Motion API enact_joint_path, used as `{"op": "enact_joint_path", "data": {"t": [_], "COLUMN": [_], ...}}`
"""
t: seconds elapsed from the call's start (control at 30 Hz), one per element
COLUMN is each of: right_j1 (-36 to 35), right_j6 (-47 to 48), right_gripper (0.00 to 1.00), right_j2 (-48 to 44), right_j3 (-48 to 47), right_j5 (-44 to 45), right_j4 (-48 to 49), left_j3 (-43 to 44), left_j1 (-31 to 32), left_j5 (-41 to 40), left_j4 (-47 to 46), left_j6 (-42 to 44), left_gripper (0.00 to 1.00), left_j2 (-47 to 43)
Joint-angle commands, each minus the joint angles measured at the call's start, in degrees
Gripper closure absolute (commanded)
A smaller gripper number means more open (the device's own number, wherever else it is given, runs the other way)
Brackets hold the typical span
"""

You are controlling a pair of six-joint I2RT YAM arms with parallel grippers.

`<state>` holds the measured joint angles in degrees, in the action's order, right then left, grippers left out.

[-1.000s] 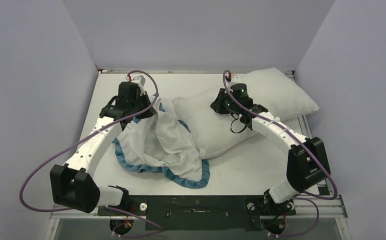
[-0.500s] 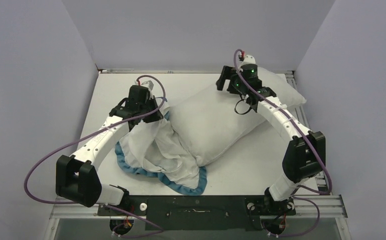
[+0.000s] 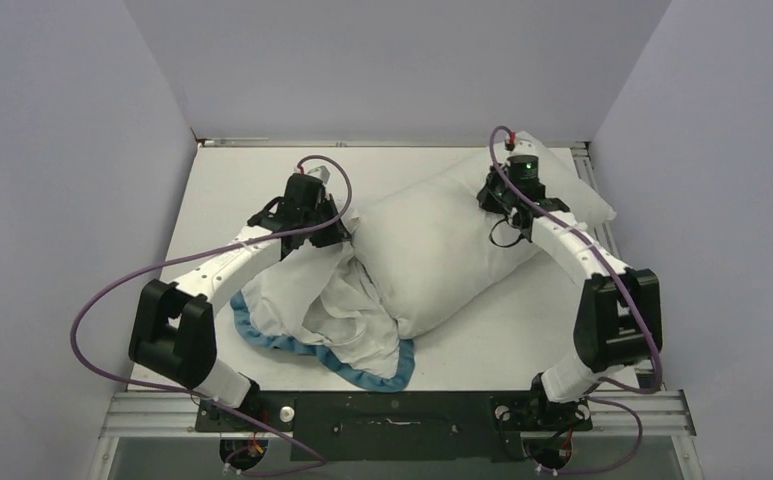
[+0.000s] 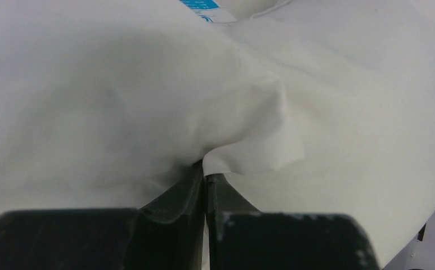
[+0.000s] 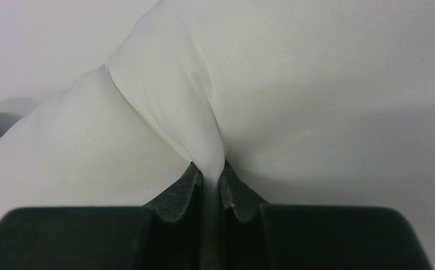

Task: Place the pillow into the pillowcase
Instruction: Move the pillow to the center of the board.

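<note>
— White pillow (image 3: 442, 240), where now?
— Lying slantwise on worktop (image 3: 242, 180), near end against bunched pillowcase (image 3: 312, 300).
— Right pincer (image 5: 208, 171)?
— Clamped on pinch of pillow fabric; shifted a little to the right.
— Left pincer (image 4: 205, 169)?
— Closed tight on white pillowcase fold; moved rightward, now beside pillow.
— Pillow itself?
— Swung more upright, nearer left arm.

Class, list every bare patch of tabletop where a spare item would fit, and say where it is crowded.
Bare table lies in the far-left corner, beyond the left hand and the pillowcase. A second patch sits near-right, between the pillow, the right arm and the front edge. The middle is crowded: pillow pressed against pillowcase.
</note>
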<state>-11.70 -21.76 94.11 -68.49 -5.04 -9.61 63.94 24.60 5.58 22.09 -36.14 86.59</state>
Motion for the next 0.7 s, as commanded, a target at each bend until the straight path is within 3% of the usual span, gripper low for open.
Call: {"op": "enact_joint_path", "data": {"t": [0.0, 0.13, 0.2, 0.33, 0.43, 0.47, 0.5, 0.67], "right_j1": [0.9, -3.1, -5.3, -6.8, -7.1, -7.1, -7.1, -8.1], "right_j6": [-3.1, -9.0, -10.3, -7.3, -2.2, -0.8, 0.6, 5.9], "right_gripper": [0.95, 0.95, 0.87, 0.32, 0.01, 0.08, 0.1, 0.1], "right_j2": [-13.7, -25.1, -28.0, -30.5, -30.5, -30.0, -28.9, -17.5], "right_j3": [9.7, 14.5, 15.6, 15.4, 12.3, 11.1, 9.6, -1.8], "right_j5": [-6.0, -5.5, -4.3, -2.0, -1.6, -2.0, -2.9, -10.8], "right_j4": [-13.2, -15.2, -16.1, -16.1, -14.3, -13.1, -11.9, -7.9], "left_j3": [2.9, 10.1, 12.5, 14.2, 13.8, 12.9, 11.8, 5.8], "left_j1": [1.2, 2.6, 2.8, 2.6, 1.2, 0.2, -1.1, -8.3], "left_j5": [3.9, 5.4, 5.5, 3.3, 1.1, 1.6, 2.4, 5.1], "left_j4": [-9.7, -9.9, -9.5, -7.1, -4.2, -4.1, -4.5, -5.0], "left_j6": [-4.8, -5.1, -4.9, -2.6, -0.6, -0.4, -0.5, -0.6], "left_gripper": [1.0, 1.0, 1.0, 1.0, 1.0, 1.0, 1.0, 1.0], "left_j2": [4.7, 10.3, 11.3, 10.2, 7.2, 5.8, 4.2, -4.7]}}
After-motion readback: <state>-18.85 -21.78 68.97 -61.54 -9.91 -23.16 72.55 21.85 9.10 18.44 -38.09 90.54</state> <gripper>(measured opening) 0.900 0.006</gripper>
